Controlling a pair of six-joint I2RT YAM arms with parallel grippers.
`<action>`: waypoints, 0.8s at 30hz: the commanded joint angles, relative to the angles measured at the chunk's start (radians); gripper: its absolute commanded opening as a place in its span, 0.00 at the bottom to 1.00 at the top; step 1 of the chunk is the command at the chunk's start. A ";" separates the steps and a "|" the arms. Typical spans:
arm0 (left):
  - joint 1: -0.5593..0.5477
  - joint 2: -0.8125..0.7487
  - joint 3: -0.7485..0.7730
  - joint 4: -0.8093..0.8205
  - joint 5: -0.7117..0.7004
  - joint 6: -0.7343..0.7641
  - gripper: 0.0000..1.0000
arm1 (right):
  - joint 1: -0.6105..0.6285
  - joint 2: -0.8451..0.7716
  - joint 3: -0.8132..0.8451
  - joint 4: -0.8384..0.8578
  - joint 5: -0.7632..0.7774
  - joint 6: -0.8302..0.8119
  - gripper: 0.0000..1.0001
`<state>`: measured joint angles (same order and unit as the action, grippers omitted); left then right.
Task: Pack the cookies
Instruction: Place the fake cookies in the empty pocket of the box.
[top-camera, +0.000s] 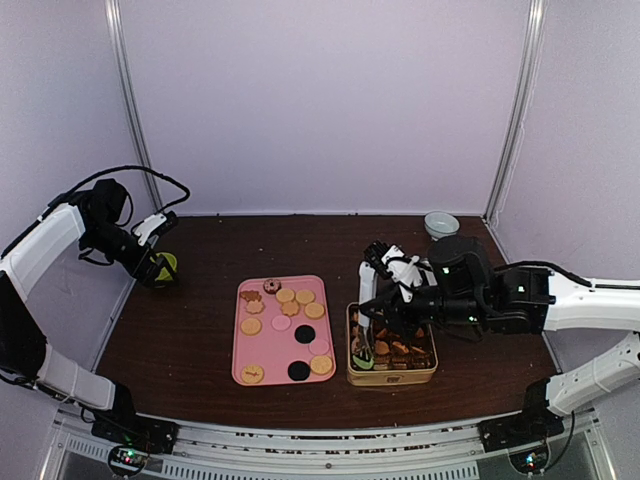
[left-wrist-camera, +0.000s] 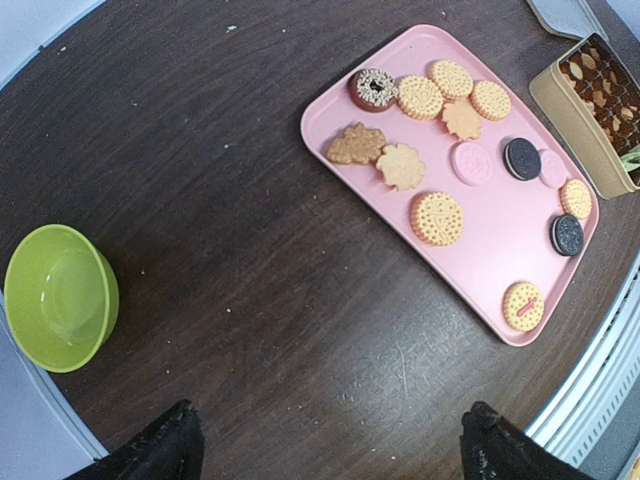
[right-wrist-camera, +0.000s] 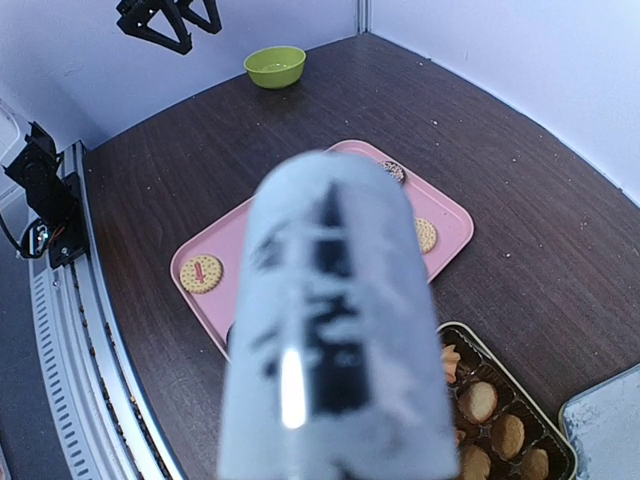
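Observation:
Several cookies (top-camera: 285, 310) lie on a pink tray (top-camera: 245, 345): tan rounds and flower shapes, pink discs, black discs (left-wrist-camera: 437, 218). More cookies fill a gold tin (top-camera: 392, 378) just right of the tray. My right gripper (top-camera: 405, 295) hovers over the tin, shut on metal tongs (top-camera: 385, 275). The tongs (right-wrist-camera: 330, 330) blur across the right wrist view and hide the fingers. My left gripper (top-camera: 158, 268) hangs open and empty at the far left, its fingertips wide apart (left-wrist-camera: 325, 430) over bare table.
A green bowl (left-wrist-camera: 60, 297) sits at the far left beneath the left gripper. A small white bowl (top-camera: 441, 223) stands at the back right. A grey lid (right-wrist-camera: 605, 430) lies beside the tin (right-wrist-camera: 500, 365). Purple walls close in the table.

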<state>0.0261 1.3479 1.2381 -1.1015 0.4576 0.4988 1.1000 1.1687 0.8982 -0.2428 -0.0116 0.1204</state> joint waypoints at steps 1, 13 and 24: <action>0.002 -0.017 0.029 -0.008 0.027 0.011 0.92 | 0.007 -0.007 0.021 0.013 0.025 -0.005 0.28; 0.001 -0.020 0.031 -0.014 0.033 0.013 0.90 | 0.005 -0.054 0.056 0.045 0.047 -0.001 0.34; 0.001 -0.034 0.015 -0.013 0.018 0.017 0.91 | 0.007 0.150 0.202 0.163 0.057 -0.050 0.34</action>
<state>0.0261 1.3468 1.2381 -1.1042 0.4702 0.4999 1.1004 1.2385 1.0500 -0.1776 0.0181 0.0975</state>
